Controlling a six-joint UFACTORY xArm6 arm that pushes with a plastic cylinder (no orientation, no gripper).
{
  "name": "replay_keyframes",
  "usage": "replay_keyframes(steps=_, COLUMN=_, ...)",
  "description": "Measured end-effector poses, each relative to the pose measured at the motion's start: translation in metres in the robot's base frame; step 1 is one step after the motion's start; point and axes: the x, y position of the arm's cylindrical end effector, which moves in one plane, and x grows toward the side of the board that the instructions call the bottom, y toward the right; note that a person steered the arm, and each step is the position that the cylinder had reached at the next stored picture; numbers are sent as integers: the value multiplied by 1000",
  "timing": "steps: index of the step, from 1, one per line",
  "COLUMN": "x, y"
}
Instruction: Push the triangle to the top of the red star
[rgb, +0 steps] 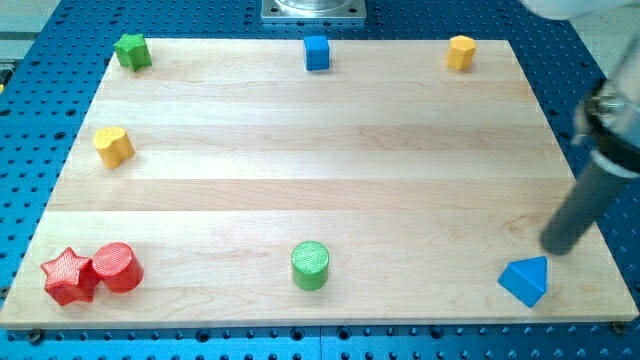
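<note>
Dark rod's tip (558, 247) sits just upper-right of the blue triangle block (526, 281), seemingly not touching. Red star block (67, 276) lies far across the wooden counter (320, 150), view's left. No fingers on this rig, so no state to give.

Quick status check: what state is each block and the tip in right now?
blue triangle: bottom right, unmoved, far from star
red star: bottom left, touching red cylinder
my tip: just above-right of triangle
green cylinder: upright, alone
</note>
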Motion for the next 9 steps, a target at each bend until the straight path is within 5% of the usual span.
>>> replay_keyframes(steps=2, x=64, y=-40)
replay_keyframes(steps=5, x=-18, y=-166)
replay_keyframes(steps=7, x=8, y=-139)
replay_keyframes(steps=8, x=23, y=-189)
replay_keyframes(steps=9, x=-24, y=-224)
